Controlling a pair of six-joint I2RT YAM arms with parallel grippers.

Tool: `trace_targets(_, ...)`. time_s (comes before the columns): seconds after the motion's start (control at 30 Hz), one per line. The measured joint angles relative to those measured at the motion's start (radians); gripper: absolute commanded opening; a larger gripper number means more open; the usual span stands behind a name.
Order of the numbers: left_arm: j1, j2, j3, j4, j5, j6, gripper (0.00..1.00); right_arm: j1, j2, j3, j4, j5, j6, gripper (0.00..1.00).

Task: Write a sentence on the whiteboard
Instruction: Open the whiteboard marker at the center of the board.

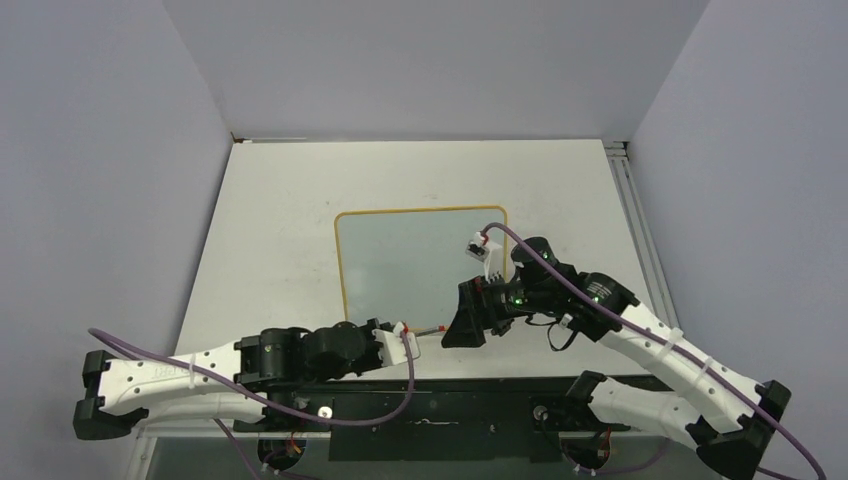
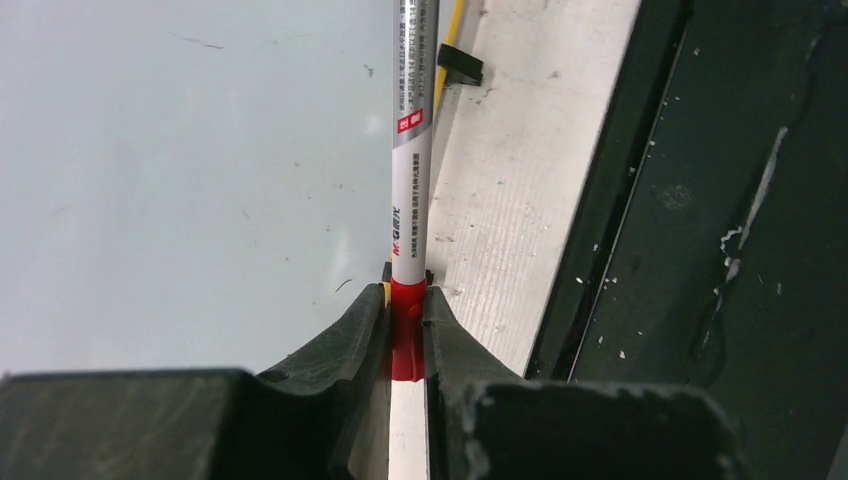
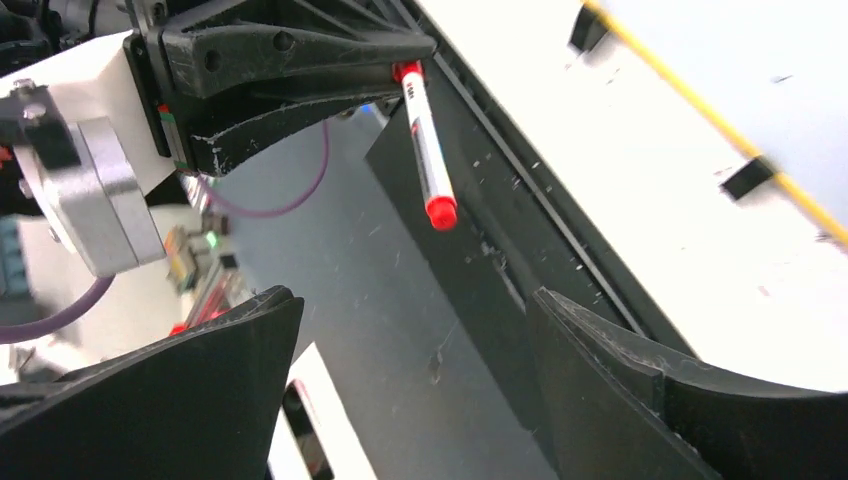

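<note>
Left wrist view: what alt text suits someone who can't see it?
The left gripper is shut on the red end of a white marker, which points away along the yellow edge of the whiteboard. The pale board shows no writing.

It was a robotics lab cell rather than a lived-in room. Plain pale-grey walls boxed in a white worktop on three sides. The left arm and right arm, white and black, stood on a black base plate at the near edge, trailing purple cables. A metal rail edged the right side.
</note>
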Motion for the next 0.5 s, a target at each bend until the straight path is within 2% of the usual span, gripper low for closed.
trace_targets(0.1,0.048,-0.021,-0.007,0.019,0.019,-0.012,0.0,-0.008,-0.066,-0.015,0.01,0.084,-0.001,0.87)
trace_targets(0.23,0.131,-0.051,-0.007,0.046,0.122,-0.021,0.0,0.016,-0.142,-0.101,0.084,0.188,0.018,0.87)
trace_targets(0.5,0.249,0.031,-0.005,0.053,0.355,-0.043,0.0,0.213,-0.171,-0.208,0.209,0.37,0.084,0.82)
